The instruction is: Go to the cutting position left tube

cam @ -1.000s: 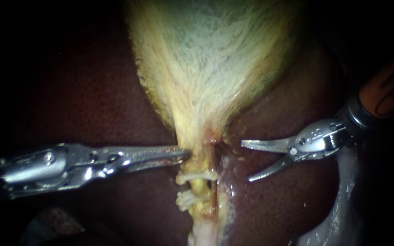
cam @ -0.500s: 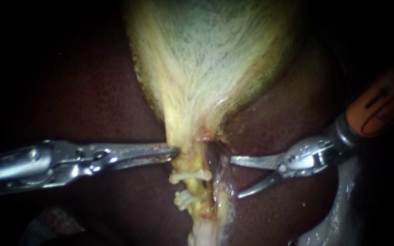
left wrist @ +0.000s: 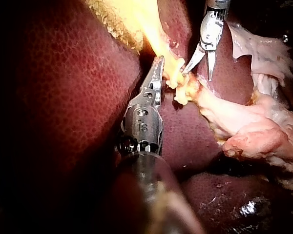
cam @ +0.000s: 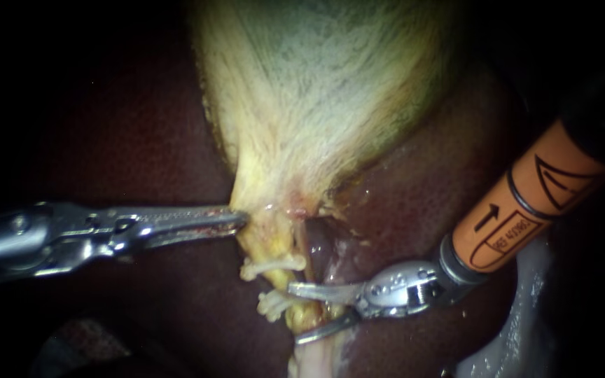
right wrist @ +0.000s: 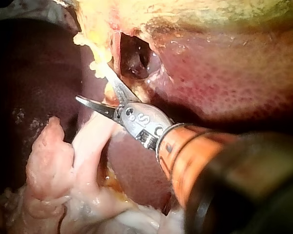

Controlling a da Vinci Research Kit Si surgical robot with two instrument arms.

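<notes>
Dark liver (cam: 141, 140) backdrop: yellow tube (cam: 281, 245) carries two white clips (cam: 271, 266); my right instrument (cam: 293, 313), claw open, straddles it; left instrument (cam: 239, 218) claw grips gallbladder (cam: 316, 91).

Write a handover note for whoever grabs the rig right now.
Left instrument: jaws shut on the gallbladder at its neck.
Right instrument: jaws open, one on each side of the clipped tube, not closed on it.
Clips: upper clip and lower clip both sit on the tube. The right instrument's upper jaw tip lies between them, and the lower clip's end is near the mouth of the jaws.
Done: the right instrument is at the tube.
Left: the tube is uncut. Whether the jaws clear the lower clip can't be told from these views, so check before closing.
</notes>
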